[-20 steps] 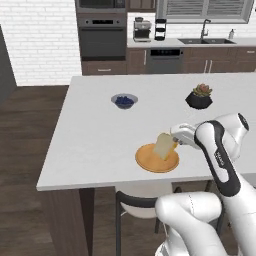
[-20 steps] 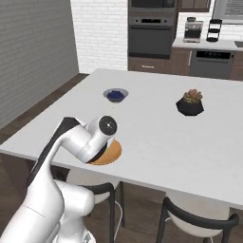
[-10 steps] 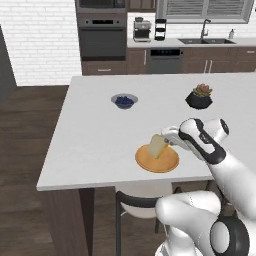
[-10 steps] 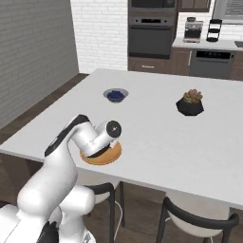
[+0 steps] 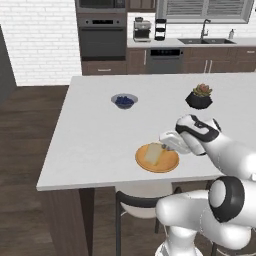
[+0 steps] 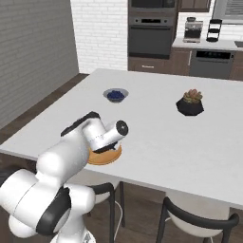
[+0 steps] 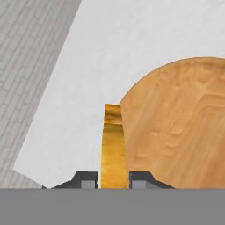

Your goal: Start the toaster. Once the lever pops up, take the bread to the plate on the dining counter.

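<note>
I am seeing the claw (image 5: 164, 148) low over the near edge of the dining table (image 5: 95, 130), and it is grasping the bread (image 5: 154, 153) by one edge. In the hand view the slice (image 7: 113, 145) is standing edge-on between the two dark fingertips (image 7: 85, 179), so both tips are pressing on its flat faces. In the left base view the bread is leaning at an angle over the orange plate (image 5: 170, 165); its lower part is looking very close to the plate's surface, but I cannot tell if it is touching it already.

The plate is lying near the table's front edge, toward the left end of that edge. In the right base view the arm is covering most of the plate (image 6: 109, 156), and I am seeing only its front part and right side under the wrist.

Farther back on the table a small blue bowl (image 5: 124, 100) is standing toward the left side, and a dark pot with a small plant (image 5: 199, 97) is standing toward the right side. Both are well apart from the plate. Behind the table, the kitchen wall with a built-in oven (image 5: 102, 37) is showing.
</note>
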You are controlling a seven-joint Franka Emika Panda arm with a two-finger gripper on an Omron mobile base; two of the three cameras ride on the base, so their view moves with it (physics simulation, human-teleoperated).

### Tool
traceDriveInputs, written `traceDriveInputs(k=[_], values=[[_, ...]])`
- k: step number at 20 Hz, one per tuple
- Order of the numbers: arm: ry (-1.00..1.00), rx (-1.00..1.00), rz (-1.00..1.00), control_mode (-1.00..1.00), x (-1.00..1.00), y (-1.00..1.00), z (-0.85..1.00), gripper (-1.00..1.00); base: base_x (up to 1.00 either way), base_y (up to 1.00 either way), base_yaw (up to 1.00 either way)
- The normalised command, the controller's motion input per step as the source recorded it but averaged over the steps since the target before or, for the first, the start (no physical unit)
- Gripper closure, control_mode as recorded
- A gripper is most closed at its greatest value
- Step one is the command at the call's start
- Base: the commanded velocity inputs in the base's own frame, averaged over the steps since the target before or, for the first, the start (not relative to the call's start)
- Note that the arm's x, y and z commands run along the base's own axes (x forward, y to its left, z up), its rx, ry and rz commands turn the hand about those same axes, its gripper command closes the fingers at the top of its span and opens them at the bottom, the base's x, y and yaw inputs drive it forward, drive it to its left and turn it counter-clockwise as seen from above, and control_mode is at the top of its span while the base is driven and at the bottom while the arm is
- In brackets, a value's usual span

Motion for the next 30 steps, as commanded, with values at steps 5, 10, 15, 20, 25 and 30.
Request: traceDriveInputs(k=[5,10,15,20,25,30], values=[[0.00,0.00,0.19,-1.00,0.30,0.00,-0.24,1.00,0.00,0.00,0.00],[-0.07,0.00,0.11,-1.00,0.27,0.00,-0.20,1.00,0.00,0.00,0.00],[-0.12,0.00,0.02,-1.00,0.08,0.00,-0.29,1.00,0.00,0.00,0.00],[-0.17,-0.02,0.00,-1.00,-0.09,0.03,-0.37,1.00,0.00,0.00,0.00],[-0.18,-0.08,0.00,-1.00,0.00,0.09,-0.04,-1.00,0.00,0.00,0.00],[-0.10,-0.09,0.00,-1.00,0.01,0.00,0.00,-1.00,0.00,0.00,0.00]])
